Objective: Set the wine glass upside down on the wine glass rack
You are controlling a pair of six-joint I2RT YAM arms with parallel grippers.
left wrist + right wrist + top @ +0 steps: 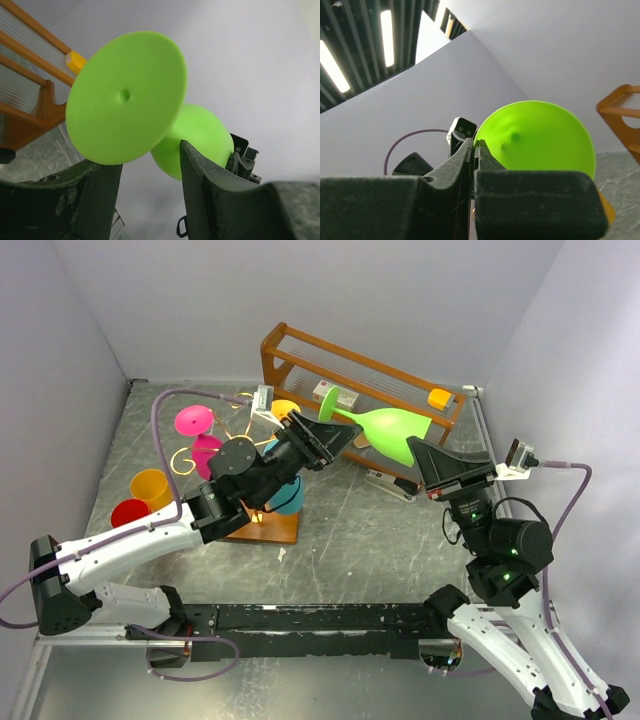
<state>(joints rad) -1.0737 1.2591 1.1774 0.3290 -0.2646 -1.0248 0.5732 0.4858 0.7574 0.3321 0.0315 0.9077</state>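
Note:
A green wine glass point(393, 431) is held on its side in the air in front of the wooden shelf. My right gripper point(424, 453) is shut on the rim of its bowl, as the right wrist view shows point(474, 146), with the bowl's inside point(540, 135) facing the camera. My left gripper point(333, 436) is open just below the glass's round foot point(125, 95), its fingers apart point(147, 160) and not touching the stem. The gold wire rack point(238, 418) stands behind my left arm on a wooden base point(268, 529). A pink glass point(195, 422) and a blue glass point(291, 496) hang on it.
A brown wooden shelf point(350, 368) stands at the back, with a yellow block point(438, 397) on its right end. A yellow cup point(150, 486) and a red cup point(128, 512) sit at the left. A small dark tool point(391, 485) lies on the table under the glass.

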